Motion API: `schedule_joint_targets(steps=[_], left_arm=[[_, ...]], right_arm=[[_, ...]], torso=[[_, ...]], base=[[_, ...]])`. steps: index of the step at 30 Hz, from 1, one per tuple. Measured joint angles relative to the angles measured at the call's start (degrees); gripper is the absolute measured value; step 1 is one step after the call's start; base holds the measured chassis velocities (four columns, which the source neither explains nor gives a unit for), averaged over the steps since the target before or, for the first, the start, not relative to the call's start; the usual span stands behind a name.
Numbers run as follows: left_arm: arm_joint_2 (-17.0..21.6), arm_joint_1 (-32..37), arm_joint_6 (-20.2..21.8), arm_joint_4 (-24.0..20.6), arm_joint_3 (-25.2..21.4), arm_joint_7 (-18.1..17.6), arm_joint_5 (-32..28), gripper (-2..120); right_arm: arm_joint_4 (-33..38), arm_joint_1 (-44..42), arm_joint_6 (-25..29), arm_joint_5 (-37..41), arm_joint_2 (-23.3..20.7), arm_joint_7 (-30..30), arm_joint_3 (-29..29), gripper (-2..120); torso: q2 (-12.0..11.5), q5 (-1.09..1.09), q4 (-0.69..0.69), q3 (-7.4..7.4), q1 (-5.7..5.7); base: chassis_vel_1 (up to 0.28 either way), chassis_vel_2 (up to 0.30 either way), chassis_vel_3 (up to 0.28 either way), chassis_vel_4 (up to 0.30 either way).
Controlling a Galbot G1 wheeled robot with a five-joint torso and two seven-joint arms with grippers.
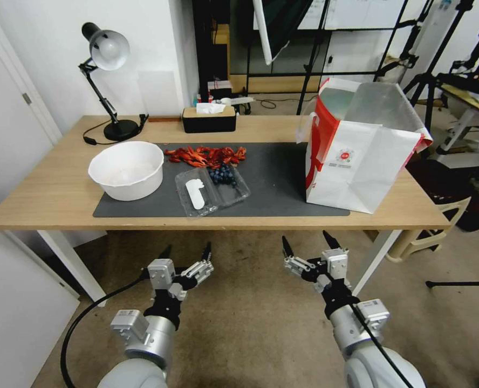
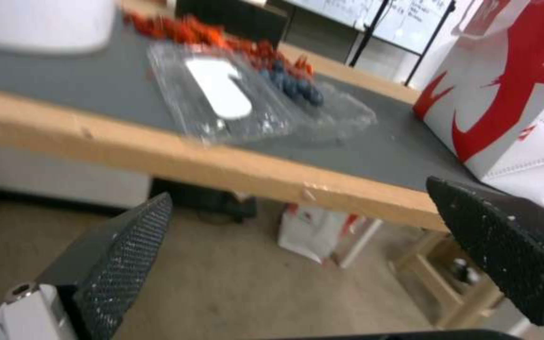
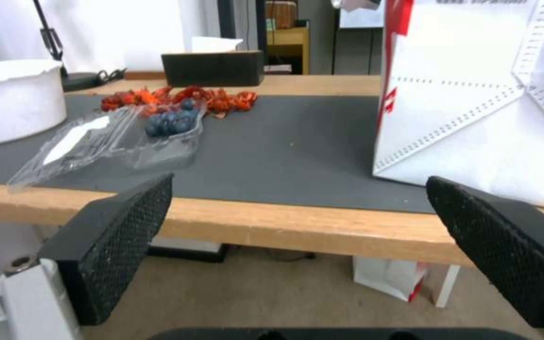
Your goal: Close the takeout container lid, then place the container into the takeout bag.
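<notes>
Head view has both arms hanging below the front edge of the surface [image 1: 50,199], nowhere near anything yet. Left pincer [image 1: 187,253] and right pincer [image 1: 310,243] are both spread wide with nothing in them.

So the takeout container [image 1: 212,188] is lying flat open on the dark mat [image 1: 277,178], near the front edge. The lid [image 1: 193,195] with its white sticker is folded out on the side toward the white bowl [image 1: 127,170], and the berries [image 1: 223,174] sit in the other half. Takeout bag [image 1: 361,145] stands upright and open, well apart toward the robot's right.

Stuff I'd worry about:

1. That clamshell looks like thin flimsy plastic. Pushing the lid over with 1 pincer could just slide the whole thing across the mat instead of hinging it shut.
2. Squeeze too hard and the walls probably buckle, berries roll out.
3. The lid may not snap, then it could pop open on the lift.
4. Red crayfish-looking stuff [image 1: 207,155] is piled right behind the berry half, easy to drag along.
5. Soft bag, so clipping the rim could tip it.
</notes>
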Motion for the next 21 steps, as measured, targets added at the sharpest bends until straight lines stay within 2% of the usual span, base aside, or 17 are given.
schedule_joint_targets(steps=[3,5,6,7,9,10,13,14,17,18,21], left_arm=[[0.0,-0.3,0.9,0.0,0.2,-0.4,-1.6,100],[-0.2,-0.9,3.0,-0.6,0.8,-1.7,-7.0,100],[-0.2,-0.9,3.0,-0.6,0.8,-1.7,-7.0,100],[-0.2,-1.5,3.3,-0.8,1.0,-2.5,-10.7,100],[-0.7,-3.4,3.3,-1.5,1.8,-5.2,-22.7,100],[-0.7,-3.4,3.3,-1.5,1.8,-5.2,-22.7,100],[-1.9,-7.9,2.4,-1.4,3.7,-10.6,-33.7,100],[-1.9,-7.9,2.4,-1.4,3.7,-10.6,-33.7,100],[-3.0,-13.8,-1.5,0.8,6.2,-16.0,-40.9,100],[-3.0,-13.8,-1.5,0.8,6.2,-16.0,-40.9,100],[-3.6,-19.5,-6.9,4.6,9.0,-19.6,-43.6,100]], right_arm=[[0.0,-0.1,0.2,0.5,-0.1,0.0,0.3,100],[0.1,0.0,0.6,1.8,-0.6,-0.3,1.0,100],[0.1,0.0,0.6,1.8,-0.6,-0.3,1.0,100],[0.1,0.1,0.6,2.2,-0.9,-0.3,1.1,100],[-0.4,0.5,0.6,3.0,-1.5,-0.5,0.8,100],[-0.4,0.5,0.6,3.0,-1.5,-0.5,0.8,100],[-0.9,0.0,0.7,3.2,-1.8,-0.7,0.7,100],[-0.9,0.0,0.7,3.2,-1.8,-0.7,0.7,100],[-0.8,-0.5,1.0,3.2,-1.7,-0.8,1.0,100],[-0.8,-0.5,1.0,3.2,-1.7,-0.8,1.0,100],[-0.6,-0.9,1.0,2.9,-1.5,-0.8,1.2,100]], torso=[[0.0,0.00,0.00,0.00,0.00],[0.0,0.01,0.00,0.00,0.00],[0.0,0.01,0.00,0.00,0.00],[0.0,0.00,0.00,0.00,0.00],[0.0,0.01,0.01,0.00,0.00],[0.0,0.01,0.01,0.00,0.00],[0.0,0.01,0.00,0.00,-0.02],[0.0,0.01,0.00,0.00,-0.02],[0.0,0.00,-0.01,0.00,-0.01],[0.0,0.00,-0.01,0.00,-0.01],[0.0,0.00,-0.01,0.00,-0.01]], base=[[0.000,0.000,0.000,0.000],[0.000,0.000,0.000,0.000],[0.000,0.000,0.000,0.000],[0.000,0.000,0.000,0.000],[0.000,0.000,0.000,0.000],[0.000,0.000,0.000,0.000],[0.000,0.000,0.000,0.000],[0.000,0.000,0.000,0.000],[0.000,0.000,0.000,0.000],[0.000,0.000,0.000,0.000],[0.000,0.000,0.000,0.000]])
